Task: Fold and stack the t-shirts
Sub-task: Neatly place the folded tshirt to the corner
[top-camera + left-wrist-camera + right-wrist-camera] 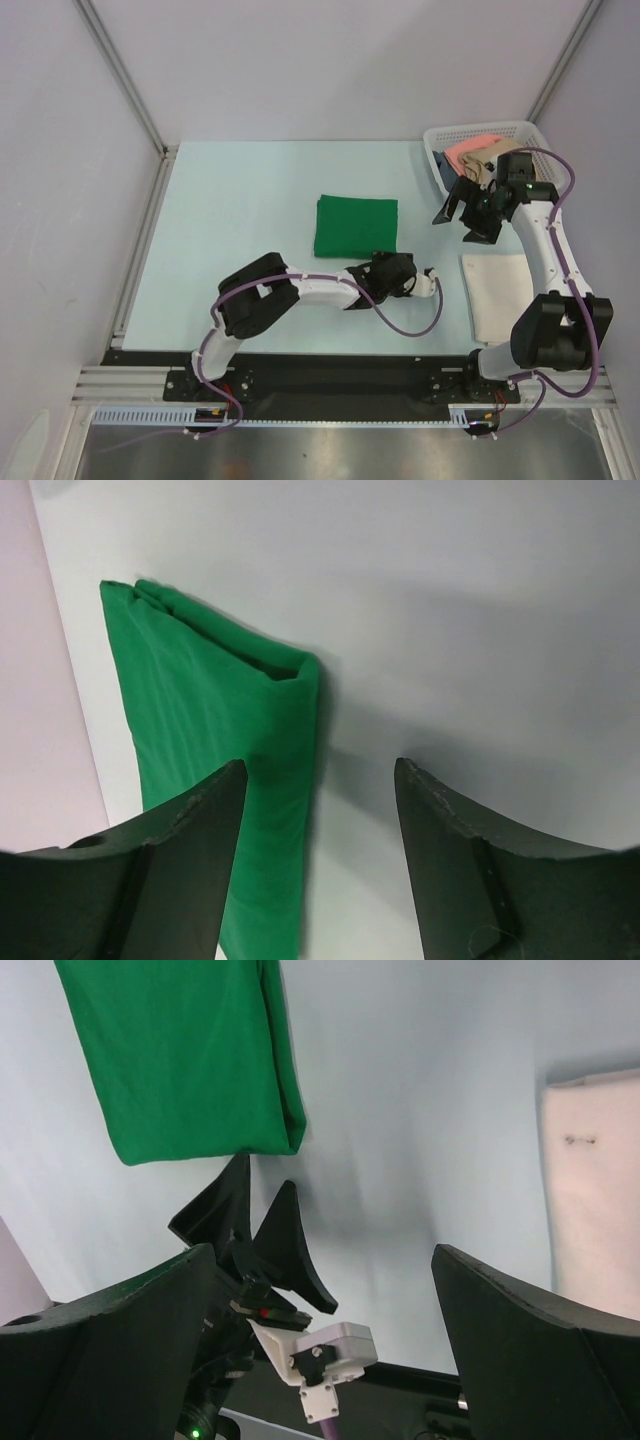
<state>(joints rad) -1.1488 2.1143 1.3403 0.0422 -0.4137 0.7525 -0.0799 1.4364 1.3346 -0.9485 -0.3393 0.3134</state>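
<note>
L arm stretched low over table [240,200]; L tool [320,770] spread, empty, green t-shirt [220,740] just beside fingertips. R tool [462,215] spread, empty.

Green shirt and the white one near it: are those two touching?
Apart. The top view shows bare table between the folded green shirt and the cream-white shirt lying to its right; the right wrist view shows the same gap.
</note>
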